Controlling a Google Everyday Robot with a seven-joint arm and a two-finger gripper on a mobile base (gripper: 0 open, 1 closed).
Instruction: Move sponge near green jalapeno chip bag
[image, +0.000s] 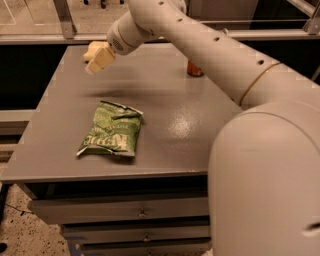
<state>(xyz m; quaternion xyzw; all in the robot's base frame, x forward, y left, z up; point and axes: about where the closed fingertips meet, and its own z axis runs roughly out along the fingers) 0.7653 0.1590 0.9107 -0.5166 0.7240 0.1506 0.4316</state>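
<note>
Sponge (90, 49) sits at the desk's (165, 100) far left corner, partly hidden behind the gripper (97, 62), which hangs just before it from where I stand. Whether the gripper is clenched or released I cannot tell. Nearer the front left edge lies the green jalapeno chip bag (111, 131), flat and crumpled, well apart from that corner. A red can (194, 70) peeks out behind the arm near the far edge.
</note>
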